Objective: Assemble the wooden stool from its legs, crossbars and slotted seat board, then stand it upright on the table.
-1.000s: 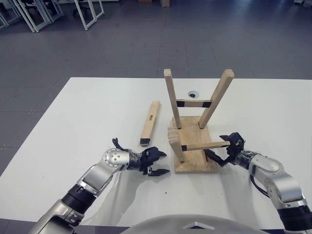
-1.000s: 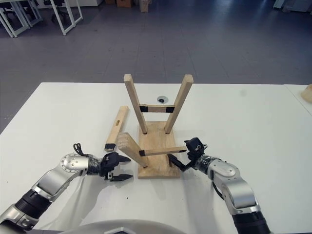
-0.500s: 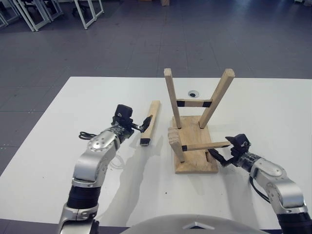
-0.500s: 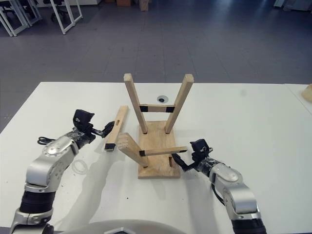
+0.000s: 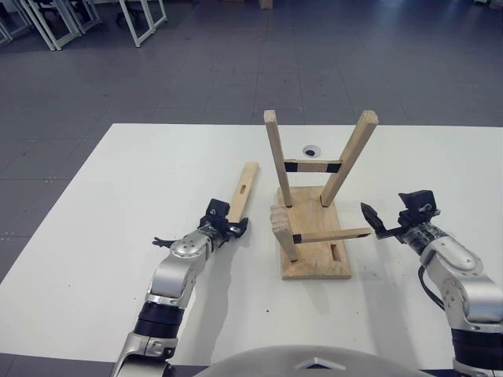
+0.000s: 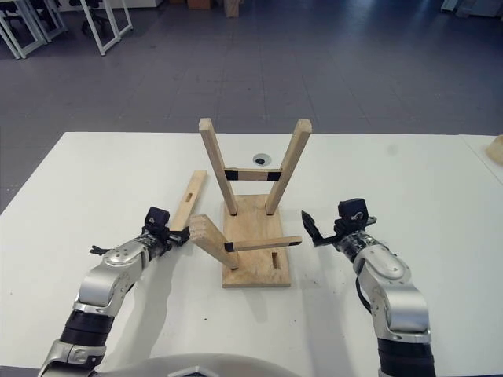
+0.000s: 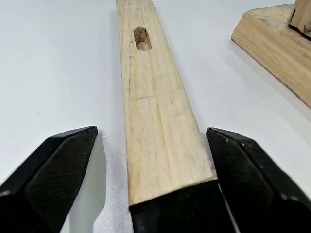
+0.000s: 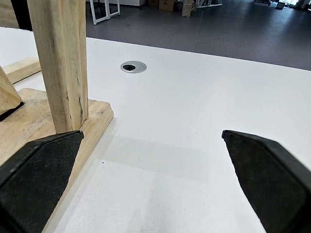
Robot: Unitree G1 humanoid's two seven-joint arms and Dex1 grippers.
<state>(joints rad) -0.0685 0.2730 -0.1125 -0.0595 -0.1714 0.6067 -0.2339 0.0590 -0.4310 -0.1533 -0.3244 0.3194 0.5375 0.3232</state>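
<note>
Our left pincer (image 5: pixel 231 226) stood open astride the near end of the loose leg (image 5: pixel 243 195), left of the seat board (image 5: pixel 316 259); we judged picking it up the step, needing next a firm close.

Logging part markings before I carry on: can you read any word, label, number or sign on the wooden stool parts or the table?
No readable text in any view.
The loose pale wooden leg, the slotted wooden seat board and the white table carry no print.
The black-ended wooden crossbar is unmarked too.
</note>
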